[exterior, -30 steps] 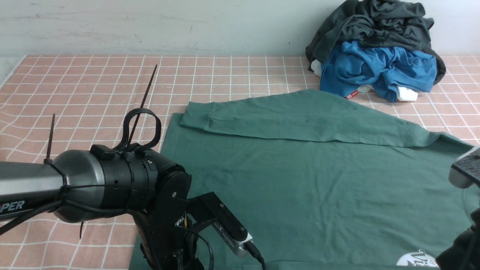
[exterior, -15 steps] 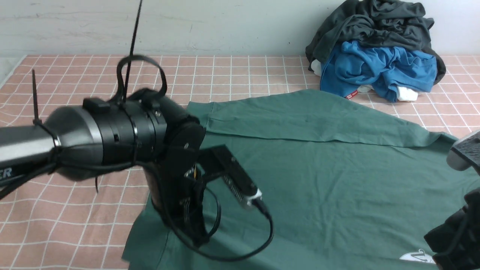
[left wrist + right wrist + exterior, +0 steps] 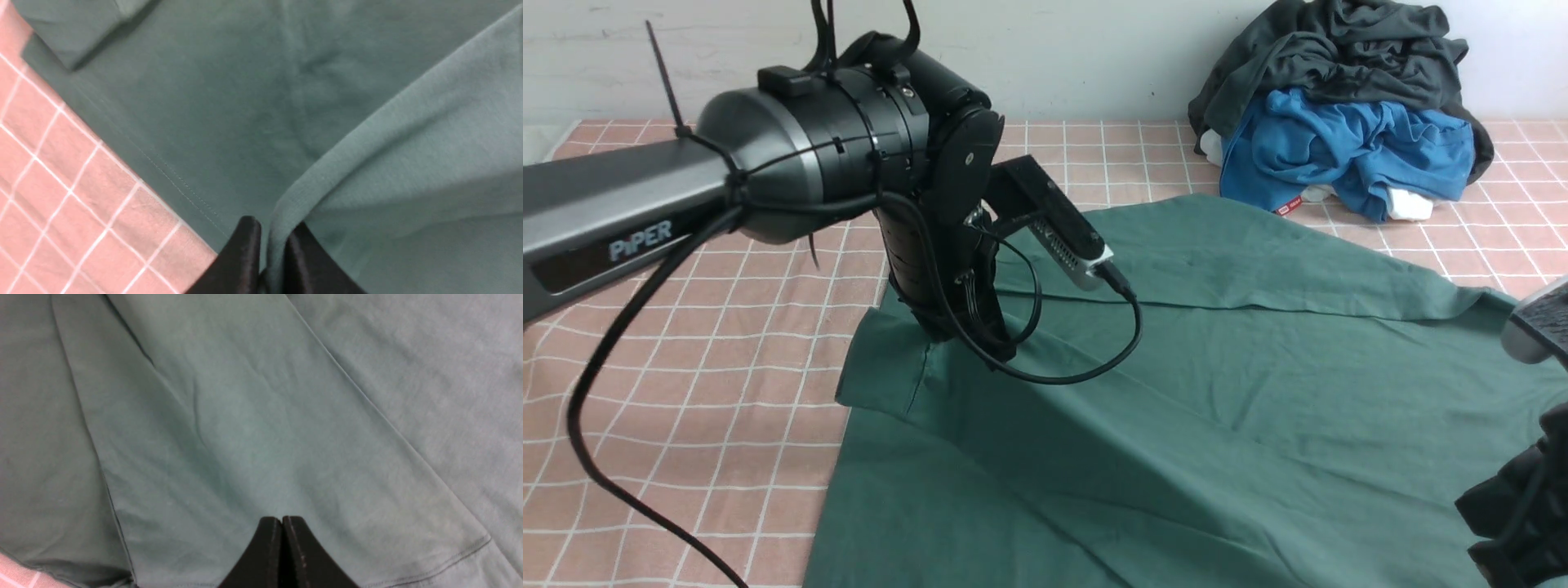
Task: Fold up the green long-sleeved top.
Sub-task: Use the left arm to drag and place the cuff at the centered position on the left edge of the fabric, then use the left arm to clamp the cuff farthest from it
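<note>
We see a table covered by a salmon-pink cloth (image 3: 727,367) ruled in white squares, running back to a pale, scuffed wall (image 3: 1094,57) across the top of the frame. In the upper right corner, against that wall, sits one heap of clothes. It holds one dark charcoal garment (image 3: 1339,49) on top, one bright blue garment (image 3: 1339,147) below it, and a few white scraps (image 3: 1409,204) at its foot. One green long-sleeved top (image 3: 1217,392) lies spread over the centre and lower right of the front view, its far edge just beside the heap. One sleeve (image 3: 1258,261) is folded across the body toward the left. One ribbed cuff (image 3: 69,24) shows in the left wrist view, lying on the green body close to the pink cloth. We count two arms. The left arm (image 3: 792,155) comes in from the left edge, fills the upper left and bends down to the top's left edge, with one wrist camera (image 3: 1066,237) jutting from it. The right arm (image 3: 1515,514) shows only in the lower right corner. The left gripper (image 3: 271,232) has its two black fingers (image 3: 245,253) nearly together, pinching the top's other sleeve near its cuff, and in the front view the cloth peaks up at that spot. The right gripper (image 3: 282,522) has its fingers pressed tight together, above the top, with no cloth between them.
</note>
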Controlling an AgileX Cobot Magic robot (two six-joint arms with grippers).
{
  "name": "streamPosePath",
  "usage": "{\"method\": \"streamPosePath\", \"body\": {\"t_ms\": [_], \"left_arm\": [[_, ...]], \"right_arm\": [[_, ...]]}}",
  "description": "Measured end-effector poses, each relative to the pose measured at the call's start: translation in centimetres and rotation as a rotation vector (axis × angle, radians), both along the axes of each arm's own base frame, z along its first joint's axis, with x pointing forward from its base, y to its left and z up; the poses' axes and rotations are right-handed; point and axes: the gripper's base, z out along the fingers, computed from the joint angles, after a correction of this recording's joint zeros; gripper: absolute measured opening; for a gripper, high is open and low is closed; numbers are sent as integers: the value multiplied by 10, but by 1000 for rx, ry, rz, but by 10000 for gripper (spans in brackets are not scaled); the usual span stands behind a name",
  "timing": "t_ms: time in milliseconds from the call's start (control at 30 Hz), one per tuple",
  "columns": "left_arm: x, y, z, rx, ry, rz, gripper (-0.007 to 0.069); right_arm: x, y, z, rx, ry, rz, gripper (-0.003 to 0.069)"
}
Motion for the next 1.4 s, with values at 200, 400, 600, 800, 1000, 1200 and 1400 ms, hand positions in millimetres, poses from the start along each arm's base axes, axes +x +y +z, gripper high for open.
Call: {"method": "streamPosePath", "body": {"t_ms": [200,400,600,800,1000,1200,1400], "left_arm": [[27,10,-32,9,38,72,245],[56,24,-21,-85,4,204,426],[98,49,-11,-295,5,376,451],[138,72,-42,-434,36,496,451],[161,74,-79,-475,24,528,451],[167,72,-88,-505,-6,558,445],[167,72,-90,-502,6,563,252]], "right_arm": [[2,1,1,7,-25,-1,-14],[9,2,2,21,-74,-22,-14],[34,5,6,-17,-78,-56,-14],[64,13,9,-47,-79,-65,-14],[84,20,-8,-73,-24,-61,-14],[89,21,-17,-85,9,-60,-14],[90,21,-17,-87,10,-59,-14]]}}
